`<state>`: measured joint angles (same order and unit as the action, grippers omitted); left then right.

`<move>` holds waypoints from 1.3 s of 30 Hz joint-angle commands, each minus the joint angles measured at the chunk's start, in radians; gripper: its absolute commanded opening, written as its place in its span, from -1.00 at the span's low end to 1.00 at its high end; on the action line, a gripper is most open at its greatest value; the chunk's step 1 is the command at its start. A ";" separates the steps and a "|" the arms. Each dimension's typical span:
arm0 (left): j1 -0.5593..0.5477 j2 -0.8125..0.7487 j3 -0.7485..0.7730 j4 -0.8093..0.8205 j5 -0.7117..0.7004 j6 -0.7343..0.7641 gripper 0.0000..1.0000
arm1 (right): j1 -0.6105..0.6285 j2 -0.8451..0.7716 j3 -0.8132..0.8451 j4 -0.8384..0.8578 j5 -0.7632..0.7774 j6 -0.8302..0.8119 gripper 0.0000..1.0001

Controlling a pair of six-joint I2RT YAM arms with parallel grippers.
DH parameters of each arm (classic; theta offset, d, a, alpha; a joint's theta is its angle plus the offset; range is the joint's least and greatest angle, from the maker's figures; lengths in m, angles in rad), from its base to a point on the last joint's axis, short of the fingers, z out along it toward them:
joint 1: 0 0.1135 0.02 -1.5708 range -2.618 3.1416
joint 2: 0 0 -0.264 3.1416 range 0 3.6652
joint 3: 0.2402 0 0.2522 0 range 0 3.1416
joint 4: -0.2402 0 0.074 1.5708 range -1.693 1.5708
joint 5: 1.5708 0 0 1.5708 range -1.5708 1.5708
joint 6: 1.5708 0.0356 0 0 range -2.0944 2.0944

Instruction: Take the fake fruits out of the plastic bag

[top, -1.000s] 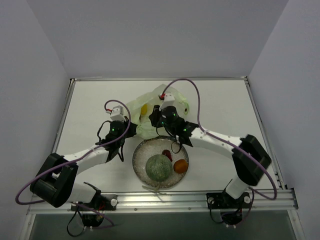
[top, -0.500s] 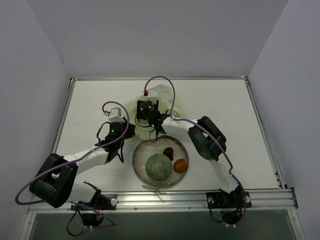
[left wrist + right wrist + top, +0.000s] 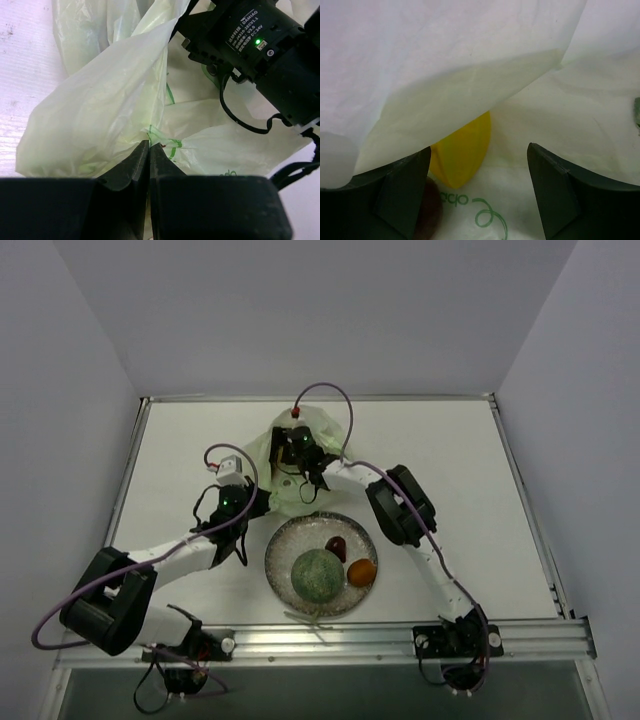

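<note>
The pale green plastic bag [image 3: 268,452] lies crumpled behind the plate. My left gripper [image 3: 149,145] is shut on a fold of the bag [image 3: 100,115] and holds it up. My right gripper [image 3: 479,195] stands open inside the bag's mouth, low over the bag's floor [image 3: 560,120]. A yellow fruit [image 3: 462,152] lies just ahead of its left finger. A dark red piece [image 3: 431,212] shows half hidden behind that finger. In the top view a netted green melon [image 3: 315,575], an orange [image 3: 361,571] and a dark red fruit [image 3: 337,545] sit on the plate.
The round speckled glass plate [image 3: 285,535] stands in front of the bag, between both arms. My right arm's wrist [image 3: 260,50] and its cable hang close over the bag. A raised metal rail [image 3: 320,635] runs along the table's near edge.
My right arm has swung back from over the plate into the bag, and its jaws have opened. The left gripper has stayed shut on the bag.
</note>
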<state>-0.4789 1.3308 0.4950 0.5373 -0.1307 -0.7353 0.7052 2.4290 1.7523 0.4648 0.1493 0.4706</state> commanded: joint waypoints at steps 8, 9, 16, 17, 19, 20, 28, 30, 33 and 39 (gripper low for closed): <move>0.011 0.011 0.037 0.023 -0.006 0.007 -0.95 | -0.027 0.068 0.059 0.263 -0.126 0.042 -0.39; 0.011 0.010 0.037 0.023 -0.007 0.008 -0.95 | -0.029 0.062 0.050 0.276 -0.126 0.039 -0.48; 0.016 0.013 0.039 0.020 -0.010 0.011 -0.95 | -0.050 -0.059 -0.138 0.379 -0.110 0.005 -0.88; 0.016 0.015 0.039 0.021 -0.010 0.013 -0.95 | -0.050 -0.112 -0.173 0.391 -0.087 -0.007 -0.88; 0.016 0.013 0.039 0.023 -0.007 0.013 -0.95 | -0.050 -0.204 -0.281 0.385 -0.070 -0.021 -0.90; 0.017 0.013 0.040 0.023 -0.006 0.014 -0.95 | -0.050 -0.235 -0.318 0.380 -0.067 -0.024 -0.90; 0.016 0.011 0.047 0.030 0.022 0.031 -0.95 | -0.021 -0.609 -0.637 0.264 -0.139 -0.003 -0.93; 0.016 0.011 0.050 0.029 0.025 0.034 -0.95 | -0.003 -0.671 -0.712 0.246 -0.131 -0.007 -0.92; 0.017 0.019 0.054 0.027 0.032 0.042 -0.95 | 0.034 -0.789 -0.795 0.219 -0.131 -0.012 -0.92; 0.017 0.038 0.063 0.046 0.074 0.043 -0.95 | 0.062 -0.938 -0.858 0.123 -0.191 -0.029 -0.90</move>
<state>-0.4698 1.3659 0.4992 0.5446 -0.0849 -0.7097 0.7738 1.5429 0.8963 0.6338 -0.0132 0.4656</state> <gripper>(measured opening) 0.027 0.282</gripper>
